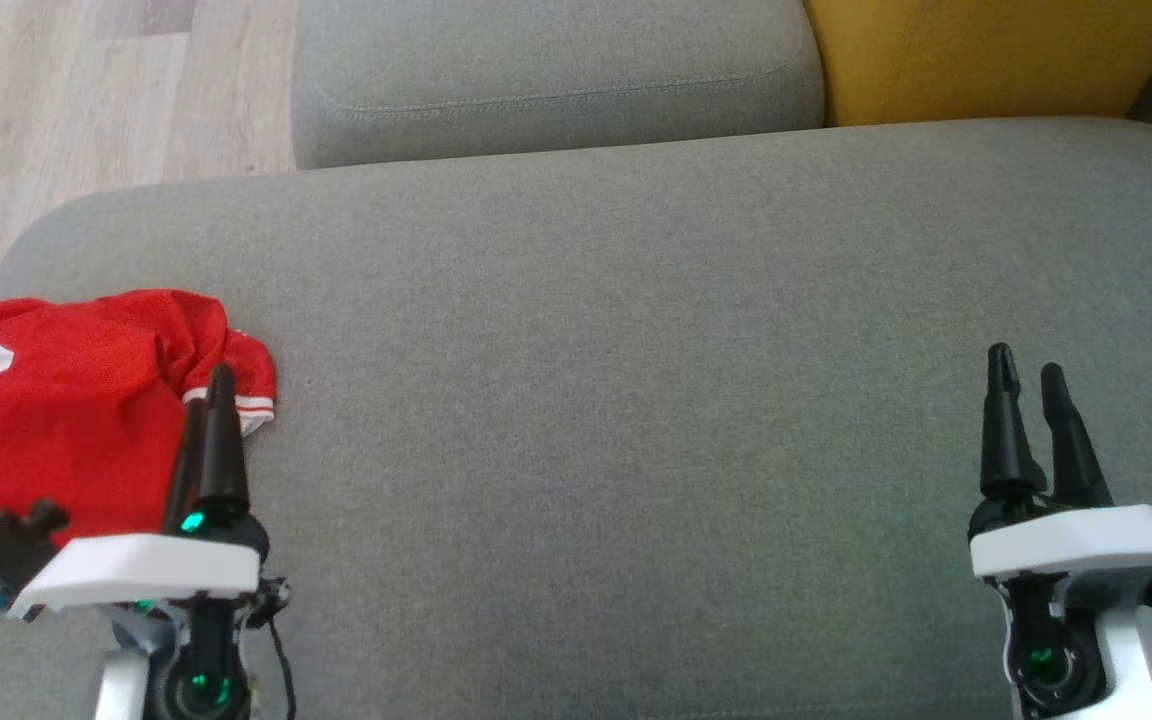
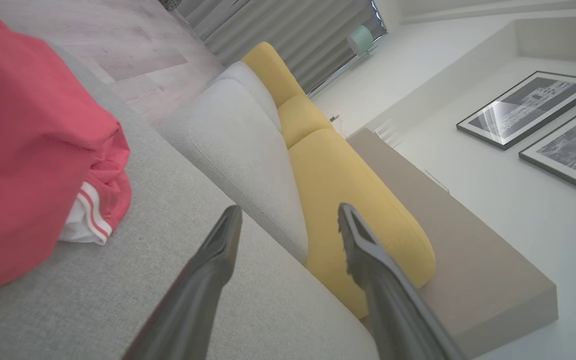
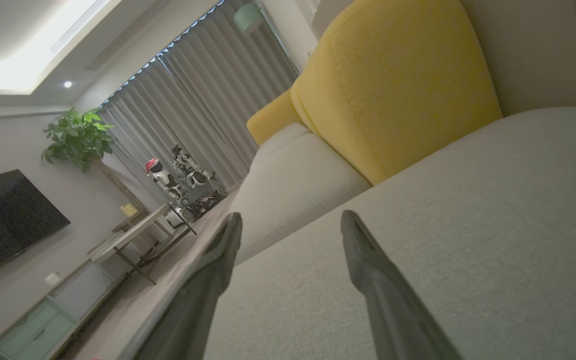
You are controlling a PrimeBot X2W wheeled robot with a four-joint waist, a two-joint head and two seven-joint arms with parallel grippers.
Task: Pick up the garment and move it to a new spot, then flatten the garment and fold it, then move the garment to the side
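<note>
My left pincer (image 1: 208, 395) and right pincer (image 1: 1026, 362) hang spread. Soft, light red garment (image 1: 66, 400) near left; I'd pinch its sleeve (image 1: 251, 375).

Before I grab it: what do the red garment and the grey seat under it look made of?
The red garment looks like thin synthetic sports mesh, matte: fine dotted texture, white striped cuff, limp crumpled folds. The grey seat looks like woven upholstery fabric, matte, probably foam-padded: visible coarse weave, rounded edges.
</note>
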